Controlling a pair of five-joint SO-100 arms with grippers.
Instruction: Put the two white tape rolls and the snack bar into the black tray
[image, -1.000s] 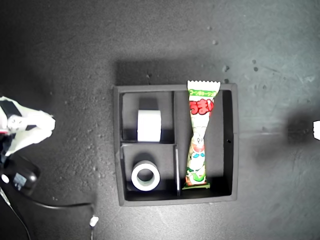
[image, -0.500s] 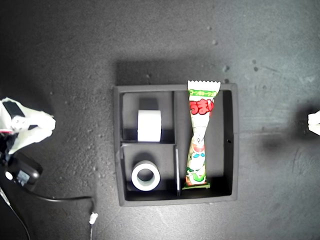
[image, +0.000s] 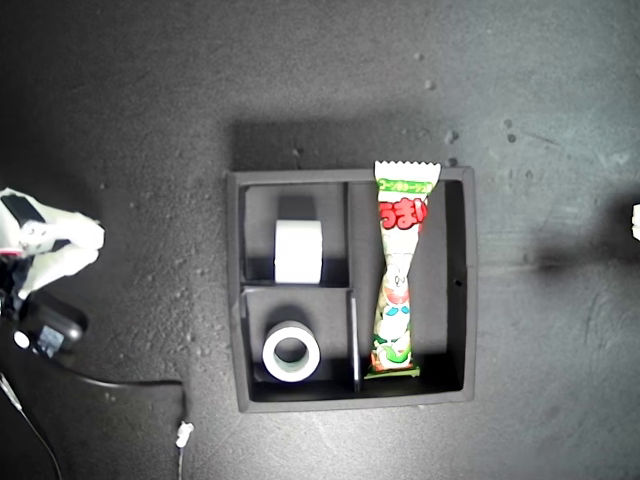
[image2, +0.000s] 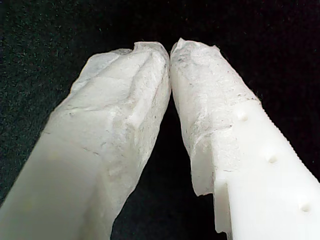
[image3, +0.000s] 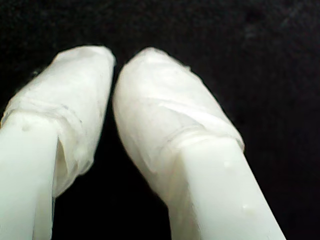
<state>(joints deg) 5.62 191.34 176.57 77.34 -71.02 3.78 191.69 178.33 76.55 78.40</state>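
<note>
The black tray sits mid-table in the exterior view. One white tape roll stands on edge in its upper small compartment. The other roll lies flat in the lower small compartment, hole up. The snack bar lies along the long compartment, its top crimp over the rim. My first gripper is shut, tips touching, over dark surface with nothing held. My second gripper is also shut on nothing. The wrist views do not show which arm is which.
One arm's white taped gripper and its black base sit at the exterior view's left edge, with a cable trailing toward the tray. A sliver of the other arm shows at the exterior view's right edge.
The arm tip at the exterior view's right edge has drawn upward and further out of frame. The gripper at the left edge has shifted slightly leftward. The tray's contents have not moved.
</note>
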